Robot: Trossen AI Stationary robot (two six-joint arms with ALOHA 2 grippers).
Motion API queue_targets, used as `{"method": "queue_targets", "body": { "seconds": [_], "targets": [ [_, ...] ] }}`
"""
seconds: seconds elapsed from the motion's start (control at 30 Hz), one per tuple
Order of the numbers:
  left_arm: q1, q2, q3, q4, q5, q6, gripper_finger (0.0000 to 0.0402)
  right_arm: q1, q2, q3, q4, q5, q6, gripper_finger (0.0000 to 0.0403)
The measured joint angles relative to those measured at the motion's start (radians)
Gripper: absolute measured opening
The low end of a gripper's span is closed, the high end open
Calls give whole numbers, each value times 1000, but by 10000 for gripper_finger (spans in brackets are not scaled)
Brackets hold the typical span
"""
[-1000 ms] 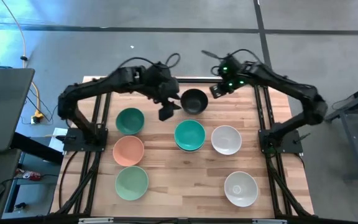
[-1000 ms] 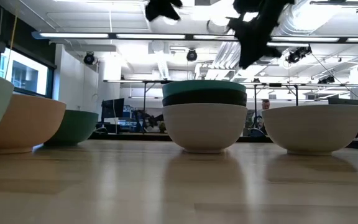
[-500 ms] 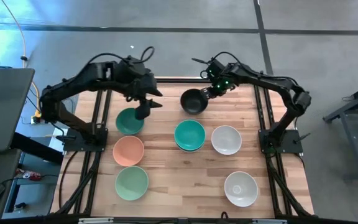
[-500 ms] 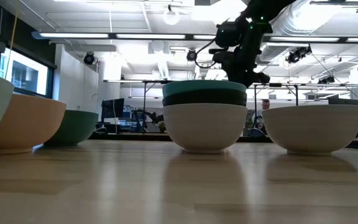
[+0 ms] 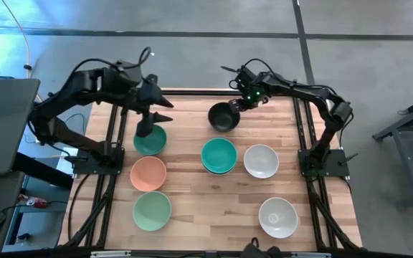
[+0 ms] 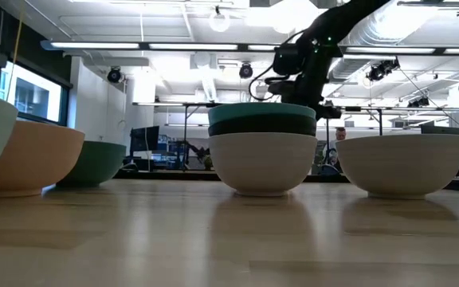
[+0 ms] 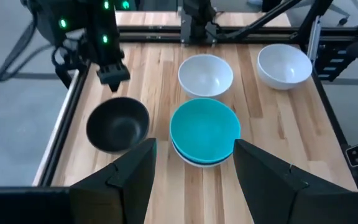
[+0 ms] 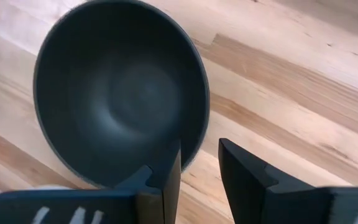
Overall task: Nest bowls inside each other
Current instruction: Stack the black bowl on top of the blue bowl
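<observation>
Fingers of the right gripper (image 8: 197,168) stand slightly apart astride the rim of the black bowl (image 8: 120,93): one finger inside the wall, the other outside, neither visibly pressing it. I judge the bowl is sitting on the table (image 5: 192,179) on its own, at the far edge, with the jaws either letting go of it or about to pinch it; which, I cannot tell. Straddling the rim is the sensible way to take a smooth round bowl, since only the wall gives two flat faces to squeeze.

Farther off, the left gripper (image 7: 191,168) hangs half open and empty above the dark green bowl (image 5: 150,140), likely waiting its turn. Between the two arms sits the stack (image 5: 219,156), teal on top, where the black bowl would presumably go. Beyond it lie a white bowl (image 5: 261,160), a second white bowl (image 5: 277,216), the peach bowl (image 5: 148,173) and the mint bowl (image 5: 152,211), all single, so much nesting remains
</observation>
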Motion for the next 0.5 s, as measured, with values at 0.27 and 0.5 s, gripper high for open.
{"method": "queue_targets", "body": {
  "seconds": [0.27,0.5],
  "targets": [
    [0,-64,0,8,0,-25,204,0,45,0,0,8,-5,102],
    [0,-107,0,9,-1,-45,204,0,82,0,5,12,-6,102]
  ]
}}
